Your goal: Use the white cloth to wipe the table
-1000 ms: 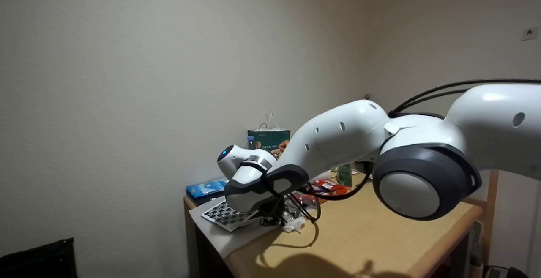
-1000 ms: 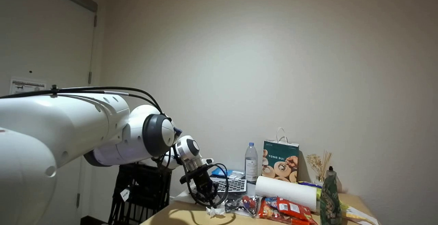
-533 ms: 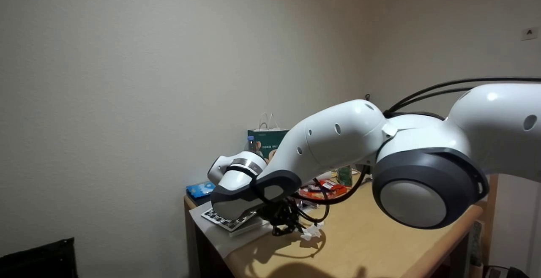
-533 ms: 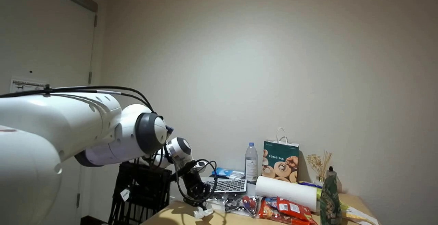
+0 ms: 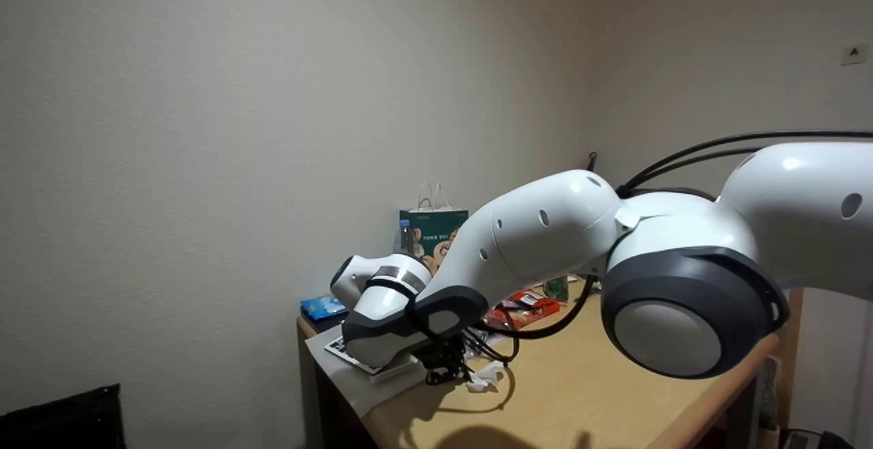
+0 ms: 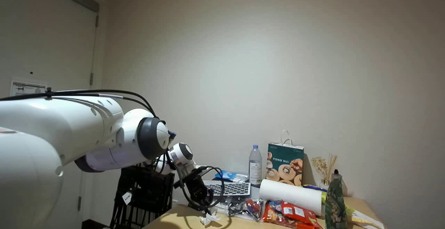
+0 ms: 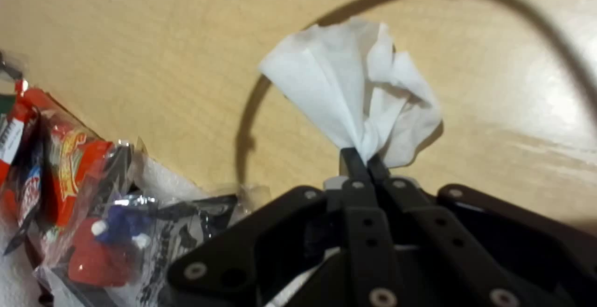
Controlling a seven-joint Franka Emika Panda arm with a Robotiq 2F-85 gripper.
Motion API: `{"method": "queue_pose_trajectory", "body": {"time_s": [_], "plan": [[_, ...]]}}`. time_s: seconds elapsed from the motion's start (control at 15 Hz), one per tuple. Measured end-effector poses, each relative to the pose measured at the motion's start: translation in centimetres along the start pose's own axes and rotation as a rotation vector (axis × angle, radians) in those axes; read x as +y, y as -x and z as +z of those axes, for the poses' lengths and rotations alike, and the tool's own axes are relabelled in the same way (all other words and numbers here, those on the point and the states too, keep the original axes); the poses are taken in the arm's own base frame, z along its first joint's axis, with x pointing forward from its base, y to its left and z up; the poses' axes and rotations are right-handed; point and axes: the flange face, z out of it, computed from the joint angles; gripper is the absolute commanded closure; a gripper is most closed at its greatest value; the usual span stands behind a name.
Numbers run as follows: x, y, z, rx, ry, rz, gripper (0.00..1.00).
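The white cloth (image 7: 345, 78) is crumpled and fans out from my fingertips in the wrist view. My gripper (image 7: 364, 158) is shut on one bunched end of it. The cloth also shows in both exterior views, as a small white bundle (image 5: 485, 377) (image 6: 210, 218) just under the gripper (image 5: 450, 372) (image 6: 205, 209). The cloth is at or just above the wooden table (image 5: 580, 374); its shadow lies close beside it, and I cannot tell whether it touches. Bare table top (image 7: 177, 64) surrounds the cloth in the wrist view. The pinched end is hidden between the fingers.
A clear-wrapped packet (image 7: 107, 255) and red snack bags (image 7: 70, 167) lie close to the gripper's left in the wrist view. A keyboard (image 6: 232, 189), paper roll (image 6: 290, 195), water bottle (image 6: 255, 166), paper bag (image 6: 285, 163) and green pouch (image 6: 335, 201) stand behind and beside.
The gripper and cloth first moved left in an exterior view, toward the table's near edge. Since then they have shifted back slightly and the arm has lowered a little. The cloth stays gripped.
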Motion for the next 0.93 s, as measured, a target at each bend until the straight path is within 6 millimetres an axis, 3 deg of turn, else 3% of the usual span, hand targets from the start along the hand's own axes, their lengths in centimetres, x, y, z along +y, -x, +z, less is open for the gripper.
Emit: {"method": "queue_pose_trajectory", "body": {"time_s": [0.33,0.6,0.73,0.93], "plan": [[0.9,-0.4,-0.3,0.041,-0.035,-0.152,0.98],[-1.0,1.1,-0.1,-0.075,-0.041,-0.251,0.98],[-1.6,2.3,1.2,-0.187,-0.041,-0.251,0.98],[0.6,2.9,4.5,-0.292,-0.047,-0.165,0.98]]}}
